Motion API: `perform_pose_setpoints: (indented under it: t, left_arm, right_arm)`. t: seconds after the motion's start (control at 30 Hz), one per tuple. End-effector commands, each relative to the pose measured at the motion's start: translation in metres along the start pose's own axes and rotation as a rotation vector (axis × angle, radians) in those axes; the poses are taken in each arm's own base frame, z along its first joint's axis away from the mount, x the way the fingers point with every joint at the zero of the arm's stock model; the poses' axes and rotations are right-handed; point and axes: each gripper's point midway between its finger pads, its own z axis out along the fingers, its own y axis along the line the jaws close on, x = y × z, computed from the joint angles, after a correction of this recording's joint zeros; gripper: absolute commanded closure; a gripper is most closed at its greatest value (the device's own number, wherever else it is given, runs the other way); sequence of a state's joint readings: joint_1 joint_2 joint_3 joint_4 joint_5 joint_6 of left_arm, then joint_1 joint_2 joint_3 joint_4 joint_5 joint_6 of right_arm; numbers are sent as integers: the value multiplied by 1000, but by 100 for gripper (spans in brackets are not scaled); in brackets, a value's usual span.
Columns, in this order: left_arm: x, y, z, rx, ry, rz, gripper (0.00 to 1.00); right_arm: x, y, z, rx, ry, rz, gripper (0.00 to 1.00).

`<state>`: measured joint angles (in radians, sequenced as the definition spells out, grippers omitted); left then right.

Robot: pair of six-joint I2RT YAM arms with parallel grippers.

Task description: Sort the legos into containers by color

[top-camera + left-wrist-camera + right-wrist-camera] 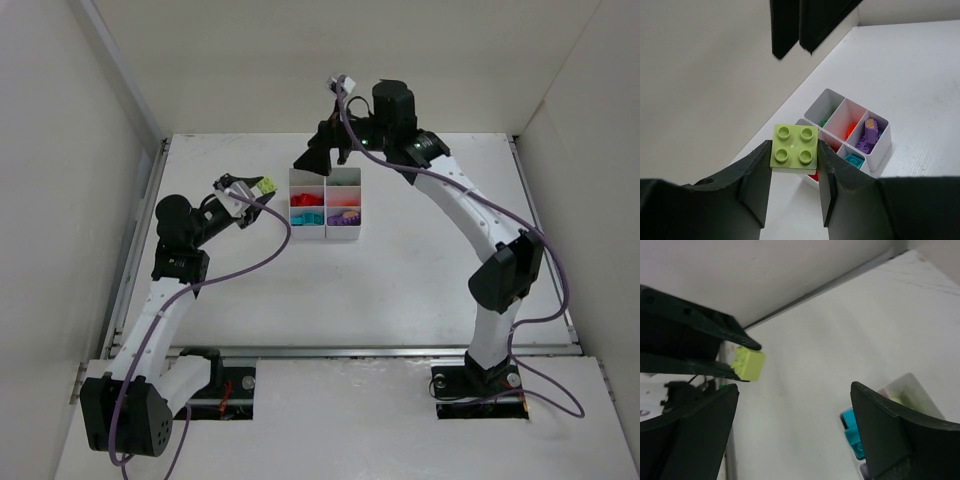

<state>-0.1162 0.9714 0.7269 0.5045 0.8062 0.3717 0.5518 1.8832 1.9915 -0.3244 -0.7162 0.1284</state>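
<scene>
My left gripper [794,152] is shut on a yellow-green lego [794,147], held in the air just left of the containers [879,150]. From above, this lego [267,185] sits at the tip of the left gripper [260,188], beside the white six-compartment containers [325,238]. Red [305,200], teal [303,217] and purple [346,216] legos lie in separate compartments. My right gripper [325,158] hangs open and empty over the box's far end. In its wrist view the right gripper [795,410] frames the held lego [749,364] and a teal lego [850,427].
White walls enclose the table on the left, back and right. A metal rail [340,351] runs along the near edge by the arm bases. The right arm's fingers [790,25] show at the top of the left wrist view.
</scene>
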Motion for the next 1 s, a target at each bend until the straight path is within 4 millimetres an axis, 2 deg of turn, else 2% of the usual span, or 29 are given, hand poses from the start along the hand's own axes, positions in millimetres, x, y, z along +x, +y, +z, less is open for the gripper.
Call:
perform_pose_setpoints:
  t: [0.0,0.03,0.1,0.13,0.17,0.27,0.33,0.37,0.53,0.67,0.7,0.73,0.77,0.8,0.87,0.9,0.97]
  left_arm:
    - [-11,-9,0,77,-54,135,100]
    - [-10,-12,1,87,-53,140,100]
    - [-11,-15,1,97,-54,173,100]
    - [-10,-19,1,108,-51,164,100]
    - [-10,-18,2,108,-51,176,100]
    - [-13,-22,1,116,-56,184,100]
    - [-11,-22,1,118,-50,178,100]
    - [-11,-22,1,118,-50,178,100]
    - [-8,-24,1,123,-39,174,100]
    - [-3,-25,0,130,-24,165,100]
    - [-4,-28,0,141,-29,165,100]
    - [-5,-30,1,149,-33,164,100]
    - [-5,-30,1,149,-33,164,100]
    - [-5,-30,1,149,-33,164,100]
    - [-5,-30,1,149,-33,164,100]
    - [-5,-30,1,149,-33,164,100]
    - [-5,-30,1,149,-33,164,100]
  right_arm:
    - [32,31,22,-248,70,12,1]
    - [36,43,25,-304,83,13,1]
    - [43,48,33,-343,102,36,1]
    - [40,56,35,-356,98,34,1]
    - [44,53,38,-354,107,43,1]
    - [42,56,39,-377,90,65,1]
    - [37,61,38,-412,78,58,3]
    - [43,65,41,-433,91,65,3]
    - [42,76,35,-504,94,50,6]
    - [46,75,37,-515,102,57,6]
    - [42,75,37,-507,95,56,7]
    - [47,72,40,-506,103,66,9]
    - [38,75,38,-508,89,56,12]
    - [41,74,41,-518,95,61,23]
    - [43,71,43,-517,101,76,37]
    - [44,74,47,-526,104,74,46]
    - [41,77,46,-536,99,65,49]
